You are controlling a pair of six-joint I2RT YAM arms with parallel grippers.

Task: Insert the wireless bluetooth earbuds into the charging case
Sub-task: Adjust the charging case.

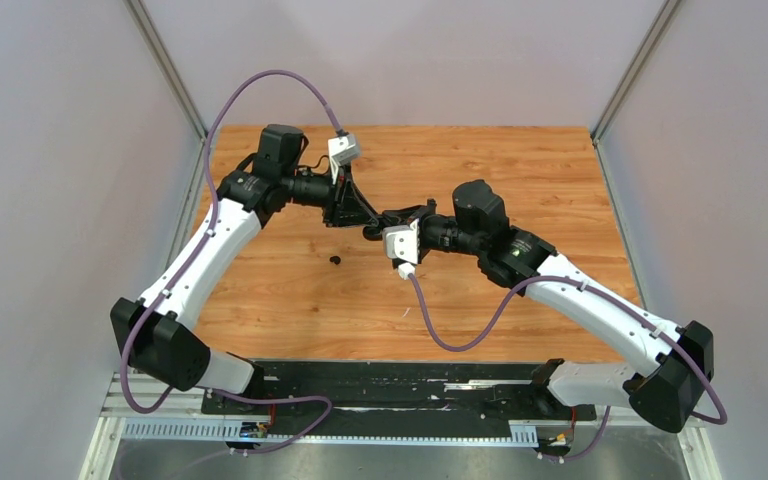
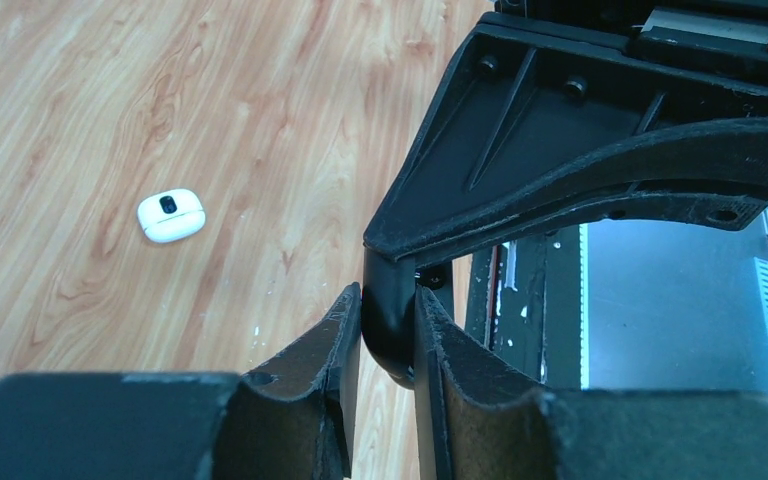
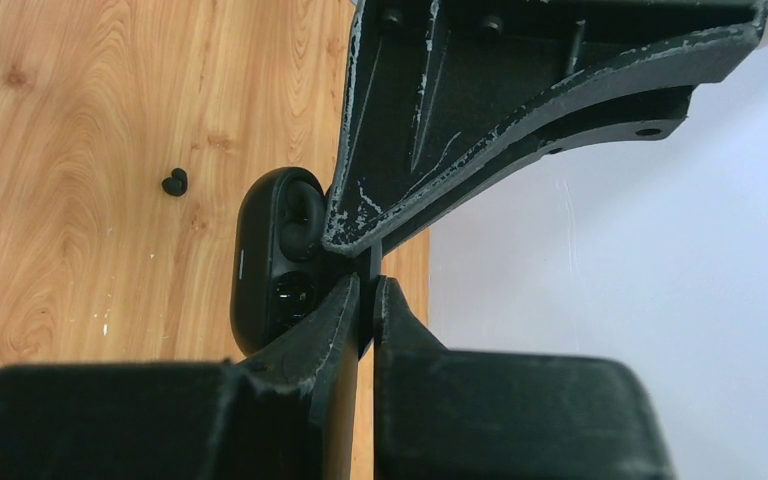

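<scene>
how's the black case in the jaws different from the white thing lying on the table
The black case is held off the table in both sets of jaws; the white pebble-shaped thing lies on the wooden table. The case is open, showing dark sockets; the white one shows one dark patch. Both are small and rounded.

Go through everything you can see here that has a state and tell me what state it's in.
charging case: open, sockets showing, held between both grippers.
left gripper: shut on the case's rounded edge.
right gripper: shut on the case's thin edge.
white pebble-shaped piece: loose on the table, dark patch up.
small black piece: loose on the table, outside the case.
</scene>
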